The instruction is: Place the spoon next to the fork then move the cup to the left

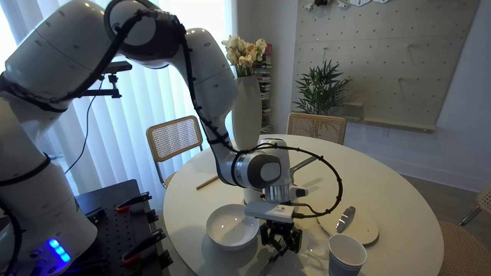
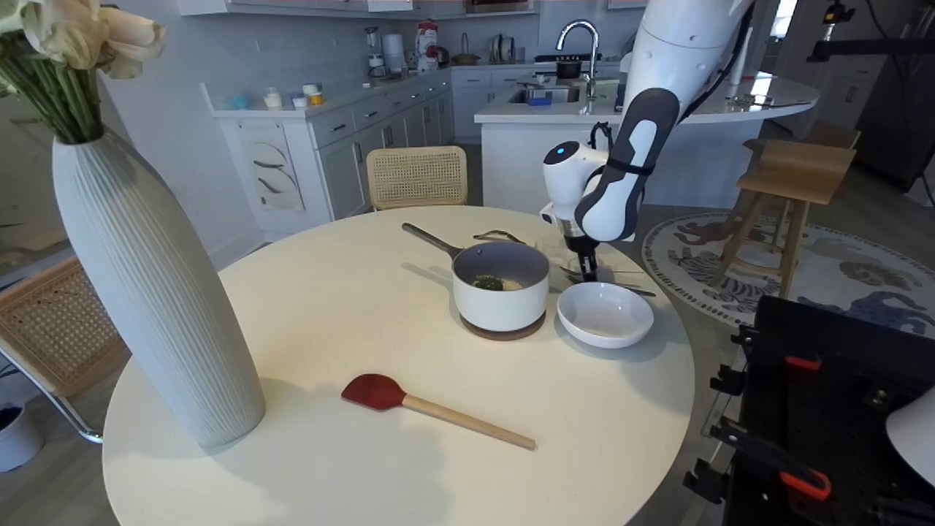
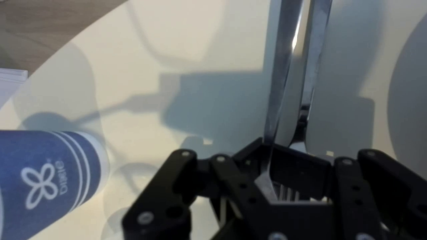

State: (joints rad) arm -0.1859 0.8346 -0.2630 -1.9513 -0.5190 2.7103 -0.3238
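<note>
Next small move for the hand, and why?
I'd probably ease the hand open to release the spoon: in the wrist view its jaws look shut on the spoon, which runs beside the fork. Whether the spoon touches the table I can't tell, so go gently.

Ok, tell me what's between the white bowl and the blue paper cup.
In an exterior view, the gripper with silver cutlery, then a clear glass nearer the cup.
</note>
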